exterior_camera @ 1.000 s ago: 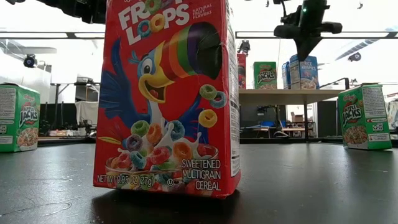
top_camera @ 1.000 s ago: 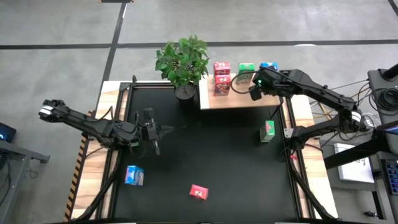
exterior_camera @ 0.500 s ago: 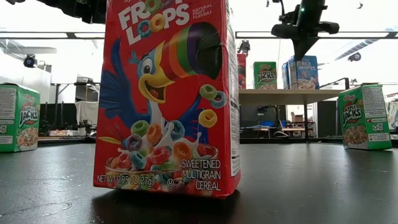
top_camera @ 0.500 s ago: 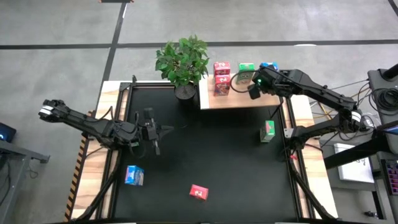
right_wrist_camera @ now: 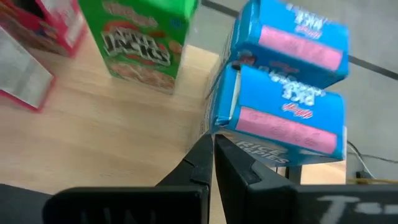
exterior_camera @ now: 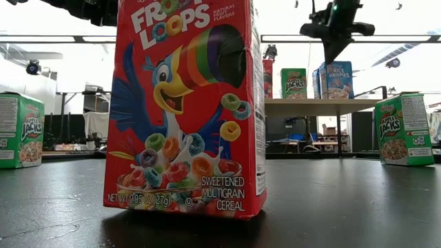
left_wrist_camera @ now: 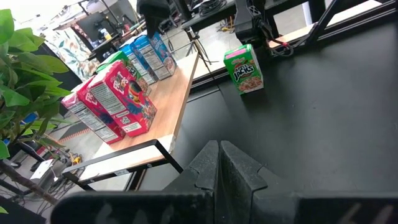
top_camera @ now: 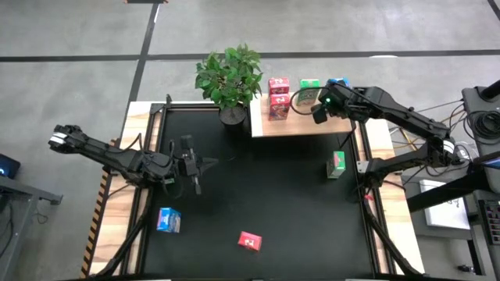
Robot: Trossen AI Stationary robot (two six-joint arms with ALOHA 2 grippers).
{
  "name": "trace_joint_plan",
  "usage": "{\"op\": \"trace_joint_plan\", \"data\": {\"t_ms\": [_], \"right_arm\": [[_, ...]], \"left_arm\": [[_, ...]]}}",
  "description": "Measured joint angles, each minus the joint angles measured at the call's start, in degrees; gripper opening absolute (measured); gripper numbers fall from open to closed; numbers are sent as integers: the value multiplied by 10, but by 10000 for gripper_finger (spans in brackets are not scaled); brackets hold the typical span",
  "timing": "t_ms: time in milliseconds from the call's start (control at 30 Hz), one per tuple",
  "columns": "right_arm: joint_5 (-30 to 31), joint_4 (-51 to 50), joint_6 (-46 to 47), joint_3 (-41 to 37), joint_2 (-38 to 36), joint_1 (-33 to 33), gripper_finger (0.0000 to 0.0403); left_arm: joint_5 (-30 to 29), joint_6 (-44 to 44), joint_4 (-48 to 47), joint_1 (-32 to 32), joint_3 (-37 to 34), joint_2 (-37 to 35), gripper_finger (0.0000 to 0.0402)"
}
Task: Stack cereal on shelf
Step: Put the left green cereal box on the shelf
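The pale wood shelf (top_camera: 301,125) stands at the table's far right. On it are pink-red cereal boxes (top_camera: 277,97), a green box (top_camera: 309,86) and two blue boxes, one (right_wrist_camera: 292,40) behind the other (right_wrist_camera: 286,121). My right gripper (top_camera: 319,115) hangs shut above the shelf's near part, short of the blue boxes (exterior_camera: 334,79), with nothing in it. Over the table's left half my left gripper (left_wrist_camera: 219,163) is shut and empty. Loose boxes stand on the black table: green (top_camera: 337,164), blue (top_camera: 168,220) and red (top_camera: 250,241).
A potted plant (top_camera: 229,78) stands at the shelf's left end. In the low view the red box (exterior_camera: 186,110) fills the foreground, with green boxes at the left (exterior_camera: 21,131) and right (exterior_camera: 404,129). Wood strips (top_camera: 117,226) run along the table's sides.
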Motion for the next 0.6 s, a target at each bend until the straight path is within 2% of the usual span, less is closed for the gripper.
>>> {"op": "trace_joint_plan", "data": {"t_ms": [167,367,467,533,600], "right_arm": [[2,26,-13,8,-19,40,8],[5,127,-79,-24,-38,122,8],[6,209,-128,-56,-51,166,8],[6,268,-165,-80,-61,194,8],[6,322,-203,-107,-72,219,9]], "left_arm": [[0,0,0,0,0,0,0],[-12,-45,4,0,0,0,0],[-69,-127,-23,0,10,0,0],[-97,-205,-97,0,31,0,0],[-100,-288,-194,0,61,3,0]]}}
